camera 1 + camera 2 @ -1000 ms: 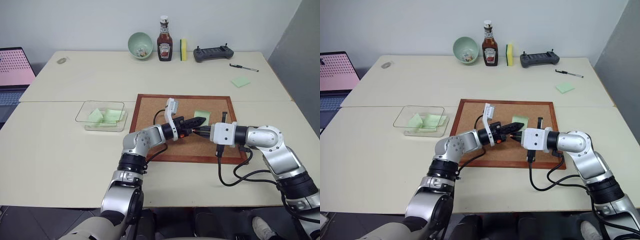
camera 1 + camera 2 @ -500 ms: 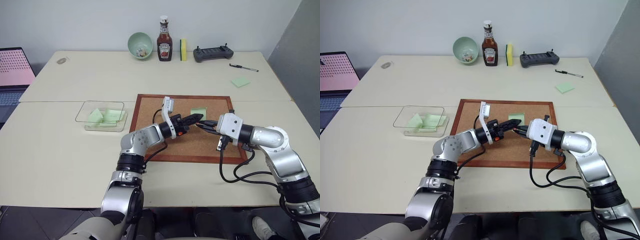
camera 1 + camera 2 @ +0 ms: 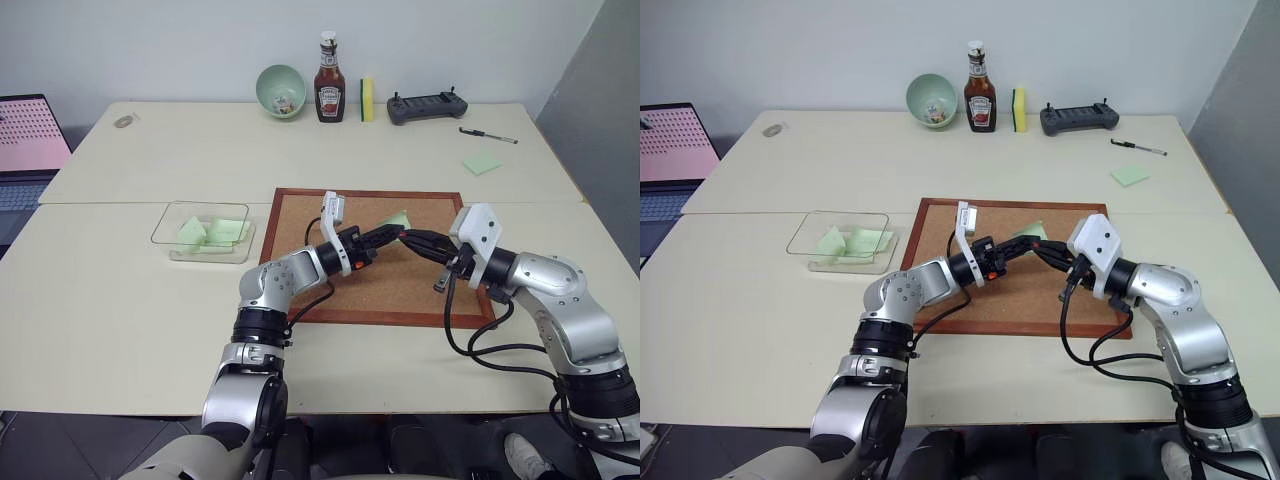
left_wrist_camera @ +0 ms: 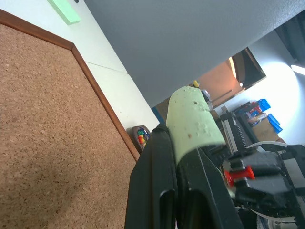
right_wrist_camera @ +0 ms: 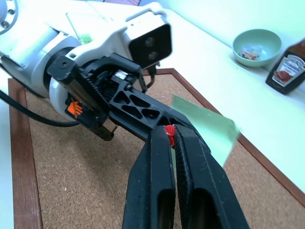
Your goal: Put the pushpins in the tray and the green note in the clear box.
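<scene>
Pale-green paper, the green note, is lifted off the corkboard, clamped in the left hand above the board's middle, far-right part. Its long axis runs from the fingertips up and away toward the board's far-right corner, free end raised and curling, as the left wrist view shows. Right hand meets the left tip to tip over the board, fingers pressed together on a red pushpin, pin head sitting right at the tips, just beside the note's near edge. Both hands point roughly level, toward each other. Clear box sits on the surface just left of the corkboard, with two green notes inside. Tray with coloured pins lies on the surface just off the board's right edge, seen in the left wrist view. Green sticky pad lies well beyond the board's far-right corner.
</scene>
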Controlling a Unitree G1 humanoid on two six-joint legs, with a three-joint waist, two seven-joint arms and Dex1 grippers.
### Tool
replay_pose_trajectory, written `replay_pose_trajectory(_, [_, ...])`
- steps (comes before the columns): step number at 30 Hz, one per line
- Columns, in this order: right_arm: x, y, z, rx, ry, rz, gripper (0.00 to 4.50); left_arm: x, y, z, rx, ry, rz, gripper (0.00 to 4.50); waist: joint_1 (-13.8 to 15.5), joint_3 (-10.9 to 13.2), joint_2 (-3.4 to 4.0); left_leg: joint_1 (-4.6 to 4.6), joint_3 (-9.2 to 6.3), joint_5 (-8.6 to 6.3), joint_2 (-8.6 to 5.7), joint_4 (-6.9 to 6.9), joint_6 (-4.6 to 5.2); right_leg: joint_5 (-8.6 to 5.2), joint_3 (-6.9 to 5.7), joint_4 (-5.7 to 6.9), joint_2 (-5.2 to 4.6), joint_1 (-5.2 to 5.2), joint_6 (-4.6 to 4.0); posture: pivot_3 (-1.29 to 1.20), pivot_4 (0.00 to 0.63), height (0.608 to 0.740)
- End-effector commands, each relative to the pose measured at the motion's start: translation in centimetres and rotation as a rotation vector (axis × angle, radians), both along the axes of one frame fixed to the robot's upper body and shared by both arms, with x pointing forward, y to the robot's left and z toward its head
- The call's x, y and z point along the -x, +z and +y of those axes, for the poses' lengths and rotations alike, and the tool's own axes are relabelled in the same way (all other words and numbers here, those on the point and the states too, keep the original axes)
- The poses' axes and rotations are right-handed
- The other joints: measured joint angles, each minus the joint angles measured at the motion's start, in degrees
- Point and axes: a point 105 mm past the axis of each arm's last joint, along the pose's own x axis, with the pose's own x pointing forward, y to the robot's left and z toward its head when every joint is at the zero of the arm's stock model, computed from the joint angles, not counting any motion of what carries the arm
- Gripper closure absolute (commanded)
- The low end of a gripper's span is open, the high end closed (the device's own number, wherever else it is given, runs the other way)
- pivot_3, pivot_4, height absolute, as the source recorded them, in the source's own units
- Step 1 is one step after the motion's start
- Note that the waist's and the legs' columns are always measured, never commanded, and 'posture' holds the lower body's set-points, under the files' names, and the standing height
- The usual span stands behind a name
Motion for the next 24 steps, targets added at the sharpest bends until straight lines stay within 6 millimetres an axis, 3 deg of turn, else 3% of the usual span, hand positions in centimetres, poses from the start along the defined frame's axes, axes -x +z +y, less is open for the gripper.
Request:
replay_pose_trajectory(1, [0.4, 1.8, -0.3, -0.063, -0.023, -0.029, 4.5, -0.1, 0.7, -0.1, 0.028, 0.002, -0.017, 4.49, 0.0, 0.0, 0.0, 0.0, 0.0, 0.0, 0.0, 0.0, 0.0, 0.0, 0.01, 0.0, 0.0, 0.0, 0.0, 0.0, 0.15, 0.74])
replay_pose_trajectory(13, [0.4, 0.7, -0.5, -0.1, -0.077, 0.046, 4.5, -0.3, 0.9, 0.0, 0.04, 0.02, -0.021, 4.49, 0.0, 0.0, 0.0, -0.01, 0.0, 0.0, 0.0, 0.0, 0.0, 0.0, 0.0, 0.0, 0.0, 0.0, 0.0, 0.0, 0.15, 0.74])
replay_pose_trajectory(24, [-0.5, 1.3, -1.1, -0.218, -0.152, 0.101, 4.5, -0.4, 0.7, 0.3, 0.028, 0.037, -0.027, 4.49, -0.1, 0.0, 0.0, -0.01, 0.0, 0.0, 0.0, 0.0, 0.0, 0.0, 0.0, 0.0, 0.01, -0.01, 0.0, 0.0, 0.15, 0.74])
